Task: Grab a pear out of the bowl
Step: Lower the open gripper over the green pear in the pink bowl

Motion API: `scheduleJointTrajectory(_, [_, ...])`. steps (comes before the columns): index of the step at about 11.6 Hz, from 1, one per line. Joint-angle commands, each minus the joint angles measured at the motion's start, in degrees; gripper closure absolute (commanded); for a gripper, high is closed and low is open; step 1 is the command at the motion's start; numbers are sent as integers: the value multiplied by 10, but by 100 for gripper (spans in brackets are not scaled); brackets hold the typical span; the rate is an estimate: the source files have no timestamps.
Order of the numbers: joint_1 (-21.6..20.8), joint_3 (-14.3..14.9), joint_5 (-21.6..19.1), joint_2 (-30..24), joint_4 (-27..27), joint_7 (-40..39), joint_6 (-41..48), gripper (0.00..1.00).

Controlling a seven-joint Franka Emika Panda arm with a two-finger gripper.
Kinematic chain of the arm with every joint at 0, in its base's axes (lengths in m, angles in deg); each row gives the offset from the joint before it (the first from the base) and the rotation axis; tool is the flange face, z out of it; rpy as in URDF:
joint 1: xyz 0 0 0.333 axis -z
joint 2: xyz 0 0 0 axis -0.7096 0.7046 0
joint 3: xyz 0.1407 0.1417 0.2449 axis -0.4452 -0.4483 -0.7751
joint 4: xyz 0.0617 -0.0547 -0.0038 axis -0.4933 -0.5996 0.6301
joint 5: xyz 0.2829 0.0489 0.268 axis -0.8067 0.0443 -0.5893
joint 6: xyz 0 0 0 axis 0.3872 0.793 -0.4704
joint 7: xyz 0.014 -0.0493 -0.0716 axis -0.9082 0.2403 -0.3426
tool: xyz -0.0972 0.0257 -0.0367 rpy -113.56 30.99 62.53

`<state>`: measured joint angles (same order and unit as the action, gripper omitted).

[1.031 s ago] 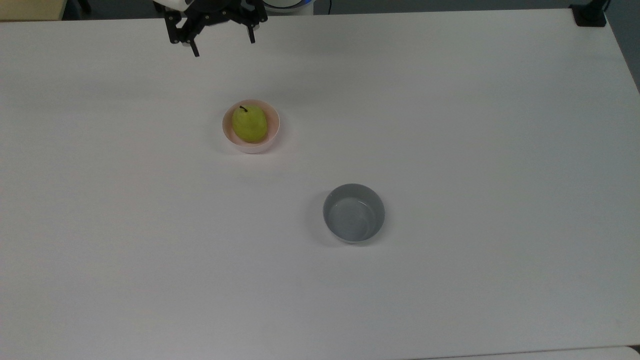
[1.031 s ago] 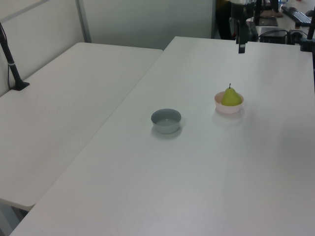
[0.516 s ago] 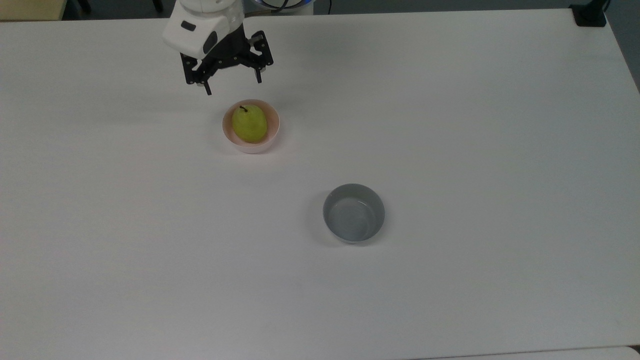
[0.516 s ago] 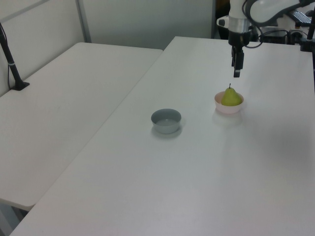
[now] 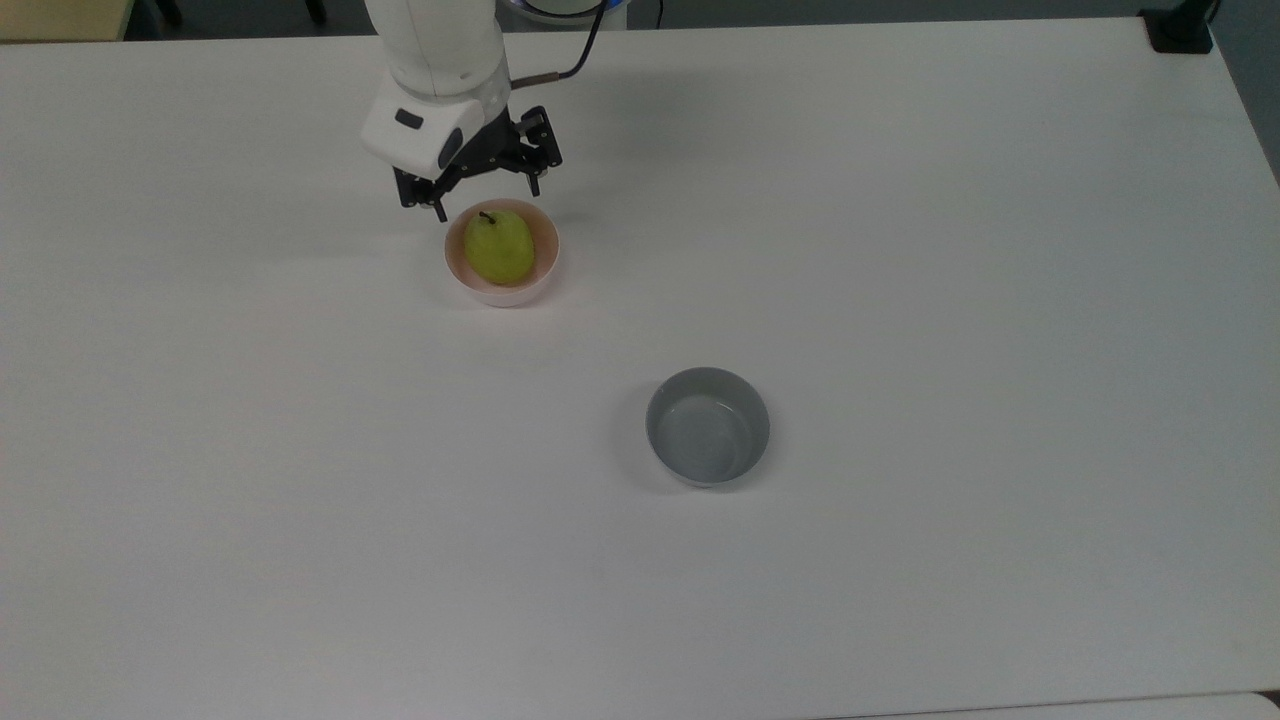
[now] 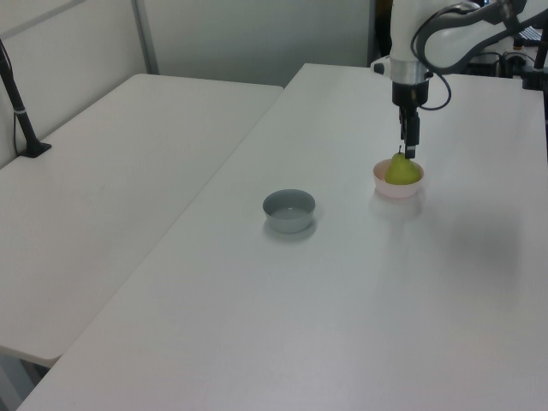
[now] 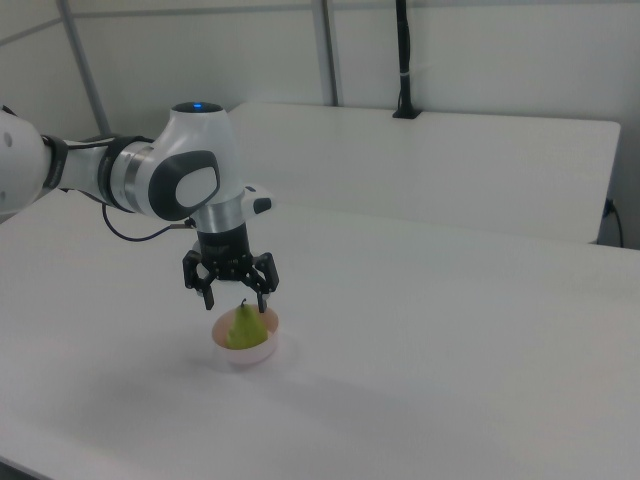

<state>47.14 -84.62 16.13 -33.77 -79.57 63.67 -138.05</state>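
Hovering just above the pear [image 7: 243, 327], the gripper [image 7: 236, 296] has its jaws spread apart. The pear stands stem-up in the pink bowl [image 5: 545, 270] on the table [image 5: 900, 250]. Expect a light, firm, smooth-skinned object; grip across the widest part of the body, clear of the stem.

Pincer [image 7: 236, 300] downward, fingers apparently spread

1. The pear [image 5: 499, 247] sits in the bowl [image 5: 548, 262], yellow-green and rounded, its short dark stem pointing toward the top view's upper edge; in the left view [image 6: 402, 169] it stands upright, stem up.
2. The bowl, small, round and pale pink [image 7: 243, 351], rests on the white table, the pear filling most of it.
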Motion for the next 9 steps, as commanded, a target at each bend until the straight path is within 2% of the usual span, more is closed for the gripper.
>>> scheduleJointTrajectory(1, [-4, -2, 7, 13, -10, 13, -28, 2])
scheduleJointTrajectory(3, [-5, -2, 7, 20, -13, 13, -42, 5])
scheduleJointTrajectory(5, [-6, -2, 8, 27, -14, 13, -43, 18])
scheduleJointTrajectory(7, [-6, -2, 9, 32, -15, 12, -45, 27])
scheduleJointTrajectory(8, [-6, -3, 11, 35, -15, 12, -50, 35])
scheduleJointTrajectory(9, [-6, -3, 11, 35, -17, 12, -61, 48])
